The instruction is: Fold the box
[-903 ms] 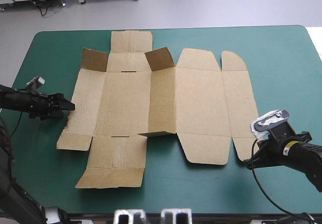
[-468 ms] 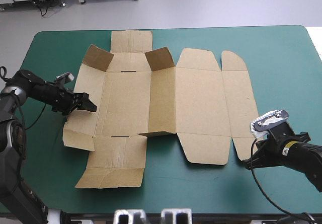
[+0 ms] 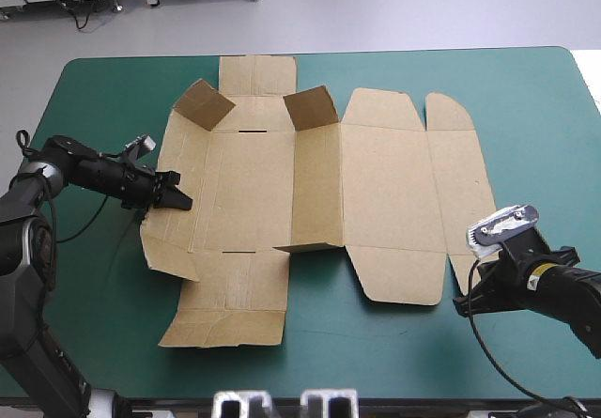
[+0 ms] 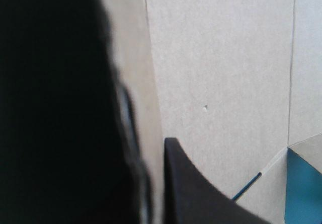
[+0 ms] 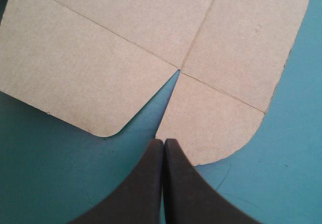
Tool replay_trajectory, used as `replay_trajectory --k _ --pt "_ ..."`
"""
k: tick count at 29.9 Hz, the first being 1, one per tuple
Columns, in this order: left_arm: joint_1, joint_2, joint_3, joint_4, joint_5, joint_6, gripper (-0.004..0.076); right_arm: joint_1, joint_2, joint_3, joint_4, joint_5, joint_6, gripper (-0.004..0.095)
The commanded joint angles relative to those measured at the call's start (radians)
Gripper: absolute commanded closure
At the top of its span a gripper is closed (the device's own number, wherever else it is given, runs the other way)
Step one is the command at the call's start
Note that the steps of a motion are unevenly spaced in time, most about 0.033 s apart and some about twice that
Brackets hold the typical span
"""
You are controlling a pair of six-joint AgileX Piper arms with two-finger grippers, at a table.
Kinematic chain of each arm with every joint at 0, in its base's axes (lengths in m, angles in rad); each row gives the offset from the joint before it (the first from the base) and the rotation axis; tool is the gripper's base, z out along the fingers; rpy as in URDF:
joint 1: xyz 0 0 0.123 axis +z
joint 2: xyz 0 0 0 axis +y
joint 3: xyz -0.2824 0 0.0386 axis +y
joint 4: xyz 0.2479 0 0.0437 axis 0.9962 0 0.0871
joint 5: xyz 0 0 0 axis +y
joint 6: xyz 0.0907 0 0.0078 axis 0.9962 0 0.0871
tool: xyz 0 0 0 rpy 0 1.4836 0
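Observation:
The brown box (image 3: 376, 202) lies as a cut sheet, mostly flat, on the teal-green cover. Two small flaps at its far side stand up, and its left side panel is tilted up off the table. My left gripper (image 3: 180, 202) is at that left panel. In the left wrist view its black fingers (image 4: 151, 148) are all but shut, with a strip of board (image 4: 221, 58) between them. My right gripper (image 3: 462, 305) hovers shut above the cover at the box's near right corner. In its wrist view the tips (image 5: 163, 142) show at the edge of the small rounded flap (image 5: 211, 118), just below the notch.
Bare teal-green table cover (image 3: 94, 108) stretches left of the box, along the near edge and to the far right. The box's far flap reaches close to the table's far edge.
My left gripper moved right onto the box's left panel and shut on it. The panel rose and the whole sheet slid to the right. The right arm stayed put.

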Motion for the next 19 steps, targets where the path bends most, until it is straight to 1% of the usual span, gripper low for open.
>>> replay_trajectory --k 1,7,9,12,14,16,19 --pt "-0.017 -0.074 -0.015 -0.139 0.092 0.077 0.0732 -0.002 -0.002 -0.027 0.008 -0.046 -0.007 0.0932" --pt "-0.073 -0.211 -0.015 -0.134 0.092 0.286 0.0732 -0.002 -0.002 -0.031 0.016 -0.077 -0.007 0.0932" --pt "-0.099 -0.265 -0.029 -0.095 0.092 0.309 0.0732 -0.002 -0.002 -0.043 0.040 -0.092 -0.012 0.0932" --pt "-0.146 -0.328 -0.083 -0.005 0.092 0.306 0.0732 -0.002 -0.002 -0.075 0.062 -0.110 -0.038 0.0932" --pt "-0.193 -0.371 -0.139 0.062 0.092 0.285 0.0734 -0.002 -0.002 -0.109 0.078 -0.121 -0.086 0.0932" --pt "-0.241 -0.407 -0.203 0.144 0.066 0.243 0.0734 -0.002 -0.002 -0.155 0.094 -0.134 -0.114 0.0932" --pt "-0.336 -0.447 -0.309 0.329 0.016 0.143 0.0734 -0.002 -0.002 -0.240 0.100 -0.147 -0.141 0.0932"
